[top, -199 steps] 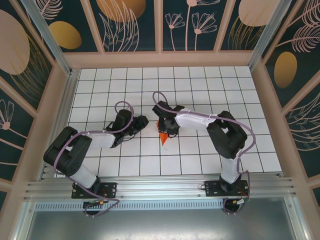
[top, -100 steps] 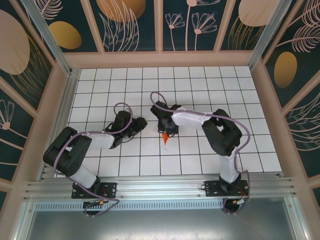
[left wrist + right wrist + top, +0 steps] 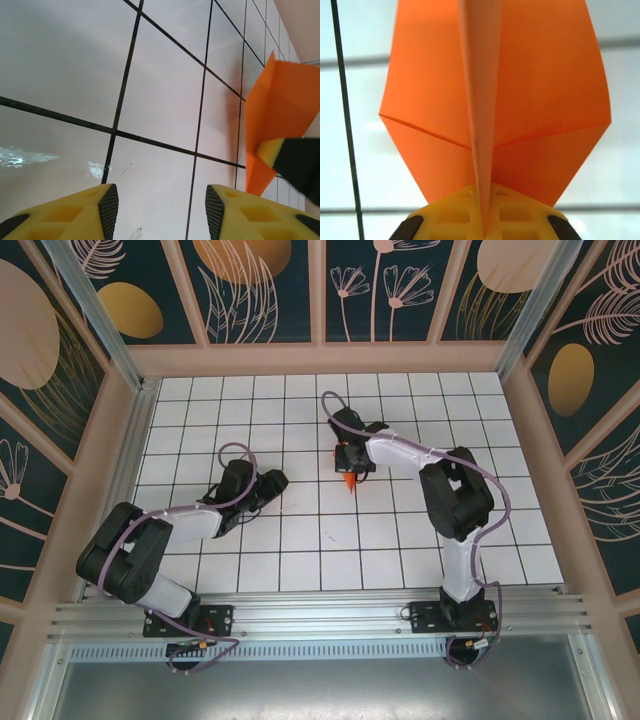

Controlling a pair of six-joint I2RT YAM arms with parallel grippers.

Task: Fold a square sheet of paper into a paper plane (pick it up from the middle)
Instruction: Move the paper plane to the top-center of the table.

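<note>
One paper plane [image 3: 349,481] of folded orange paper is pinched along its centre crease by the right end effector [image 3: 482,222], nose pointing towards the near side, over the middle of the white tiled worktop [image 3: 420,540]. The left end effector [image 3: 162,210] sits low to its left, slightly nearer and apart from it. Its pads are moderately parted over bare tile, gripping nothing.

Tiled table [image 3: 300,550] lies open around the paper plane [image 3: 347,480], hemmed by panelled walls [image 3: 270,290].

Right hand [image 3: 483,222] clamped tight (arm stretched forward) — left hand [image 3: 162,200] gaping.
</note>
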